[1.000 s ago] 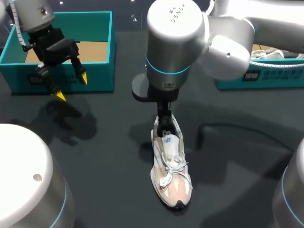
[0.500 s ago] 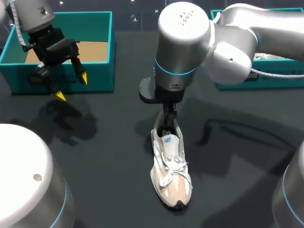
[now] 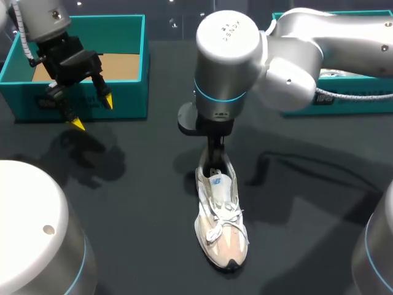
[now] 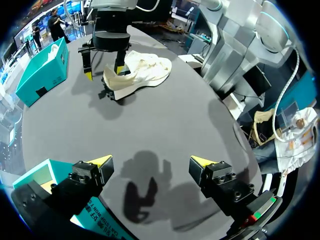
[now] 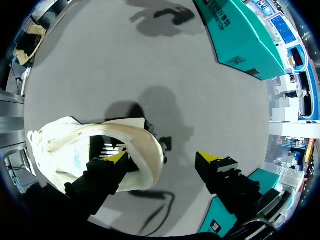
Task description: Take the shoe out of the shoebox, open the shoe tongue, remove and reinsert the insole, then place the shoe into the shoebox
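The shoe (image 3: pixel 220 221) lies on the surface (image 3: pixel 141 203), toe at 6 o'clock, heel at 12. The right fingers (image 5: pixel 118 156) stand apart at the heel, one seemingly inside the opening, clamping nothing. The left fingers (image 3: pixel 77 125), also apart, hang well off at 10 o'clock by the shoebox (image 3: pixel 123 101).

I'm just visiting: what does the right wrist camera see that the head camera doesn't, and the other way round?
The right wrist view shows the right gripper more clearly. It is open, with one yellow tip down inside the shoe and the other outside, clear of the heel. From above, the arm hides this.

Only the head view shows the left gripper, open in front of the teal shoebox, and the box's brown inside.

Both show the shoe, the shoebox and the dark table.
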You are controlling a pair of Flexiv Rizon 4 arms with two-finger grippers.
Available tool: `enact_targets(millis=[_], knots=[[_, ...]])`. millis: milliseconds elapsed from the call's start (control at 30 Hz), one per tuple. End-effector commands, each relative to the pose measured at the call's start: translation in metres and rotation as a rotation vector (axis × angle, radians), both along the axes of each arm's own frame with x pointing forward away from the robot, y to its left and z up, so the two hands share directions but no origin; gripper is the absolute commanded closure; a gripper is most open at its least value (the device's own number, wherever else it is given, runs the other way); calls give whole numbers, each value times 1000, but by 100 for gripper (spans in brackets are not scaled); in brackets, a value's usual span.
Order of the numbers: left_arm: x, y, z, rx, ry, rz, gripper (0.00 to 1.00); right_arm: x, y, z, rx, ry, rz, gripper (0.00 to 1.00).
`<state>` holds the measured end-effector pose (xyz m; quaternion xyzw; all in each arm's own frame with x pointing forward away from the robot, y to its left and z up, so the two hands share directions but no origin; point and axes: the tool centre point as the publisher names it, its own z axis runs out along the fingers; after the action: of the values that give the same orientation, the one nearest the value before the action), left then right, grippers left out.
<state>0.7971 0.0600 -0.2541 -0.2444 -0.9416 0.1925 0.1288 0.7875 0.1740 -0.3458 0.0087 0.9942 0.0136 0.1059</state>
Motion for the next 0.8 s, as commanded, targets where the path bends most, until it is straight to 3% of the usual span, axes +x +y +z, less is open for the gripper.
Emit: enact_targets(millis=[33,333,633,800], knots=[[-1,0,0,2,-2,0,0,0,1,-11,4,0,2,13],[-1,0,0,2,-2,0,0,2,-3,-22,15,25,17,13],[-1,0,0,2,-2,0,0,3,-5,-24,17,39,31,29],[-1,0,0,2,-2,0,0,3,-2,-25,9,47,33,32]])
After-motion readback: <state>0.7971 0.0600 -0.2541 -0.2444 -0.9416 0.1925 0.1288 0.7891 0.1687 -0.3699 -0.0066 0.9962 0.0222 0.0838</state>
